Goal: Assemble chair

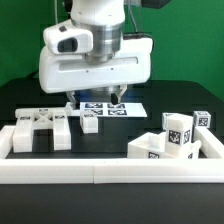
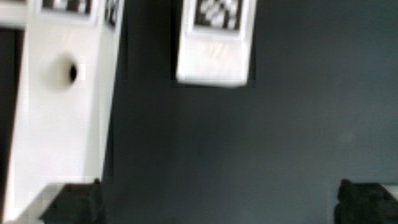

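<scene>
End effector (image 2: 221, 203): jaws spread, nothing held, over bare tabletop (image 2: 267, 130). Chair's short bar (image 2: 217, 45): near the holed slab (image 2: 50, 110), outside your reach. Risk: closing here grips nothing, and an off-centre descent nudges the bar.

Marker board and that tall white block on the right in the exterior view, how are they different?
The marker board lies thin and flat; the tall chair block stands chunky. The marker board's tags face up; the tall chair block shows tags on its sides. The marker board sits centrally; the tall chair block sits by the border rail. Both are white with black-and-white square tags.
</scene>
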You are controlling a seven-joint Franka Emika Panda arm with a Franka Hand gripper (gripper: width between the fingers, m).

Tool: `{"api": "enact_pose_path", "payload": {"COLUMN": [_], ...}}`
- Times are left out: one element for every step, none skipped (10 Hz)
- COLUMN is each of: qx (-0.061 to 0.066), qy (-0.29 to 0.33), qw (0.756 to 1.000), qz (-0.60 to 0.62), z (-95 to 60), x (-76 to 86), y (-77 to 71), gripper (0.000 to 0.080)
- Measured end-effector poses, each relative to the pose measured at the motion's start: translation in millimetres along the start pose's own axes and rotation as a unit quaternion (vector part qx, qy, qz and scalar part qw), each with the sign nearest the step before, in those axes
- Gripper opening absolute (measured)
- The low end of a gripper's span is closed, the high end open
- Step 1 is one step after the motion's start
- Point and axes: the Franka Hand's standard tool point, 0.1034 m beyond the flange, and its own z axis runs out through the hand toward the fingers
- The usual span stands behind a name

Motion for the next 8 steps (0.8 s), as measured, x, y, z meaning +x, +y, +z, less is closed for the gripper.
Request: {"api": "enact_pose_path", "payload": {"qx": [-0.006, -0.003, 0.005, 0.007, 0.016, 0.018, 0.009, 0.006], "qy": [-0.031, -0.064, -0.099, -0.113, -0.157, -0.188, -0.207, -0.238], "qw": [0.999, 0.998, 0.995, 0.994, 0.987, 0.982, 0.978, 0.971], "qz": [0.003, 0.007, 0.009, 0.008, 0.008, 0.007, 0.009, 0.007], "z": [4.0, 8.5, 9.6, 10.3, 12.7, 14.7, 20.1, 27.0], "x": [-2.3, -7.7, -8.8, -5.8, -11.0, -11.4, -11.4, -18.3], "y": [4.7, 7.7, 4.6, 3.9, 1.0, 1.0, 4.2, 7.2], "gripper": [0.0649, 0.0649, 0.0649, 0.0649, 0.0649, 0.0649, 0.0649, 0.0649]}}
